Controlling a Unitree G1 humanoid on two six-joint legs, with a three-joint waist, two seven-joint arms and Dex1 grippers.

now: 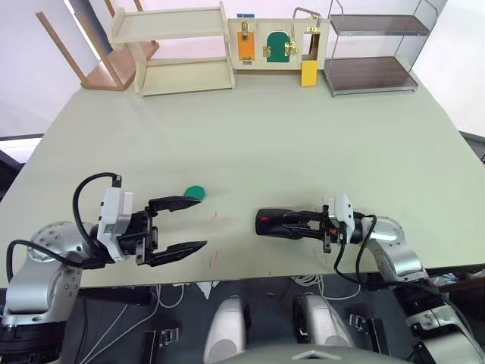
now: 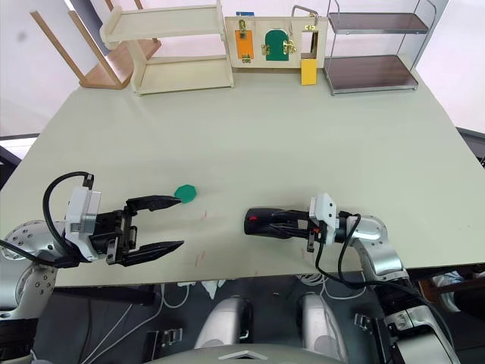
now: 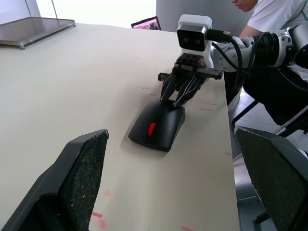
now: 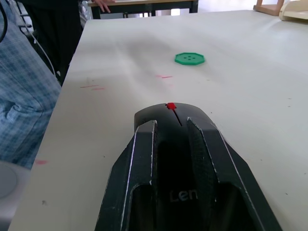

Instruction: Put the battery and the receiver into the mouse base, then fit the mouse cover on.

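The left gripper [image 1: 176,224] hung open over the pale table [image 1: 303,144], just beside a flat green disc [image 1: 195,192]. Further right, the matte black mouse cover [image 3: 159,125] sat on its base, the right gripper [image 3: 179,95] resting fingers-together on top.

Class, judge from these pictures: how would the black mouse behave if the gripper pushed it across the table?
The mouse looks rigid, so it probably slides whole. It lies low and flat on the table, so tipping or rolling seems unlikely. Its matte curved cover may slip under the right gripper.
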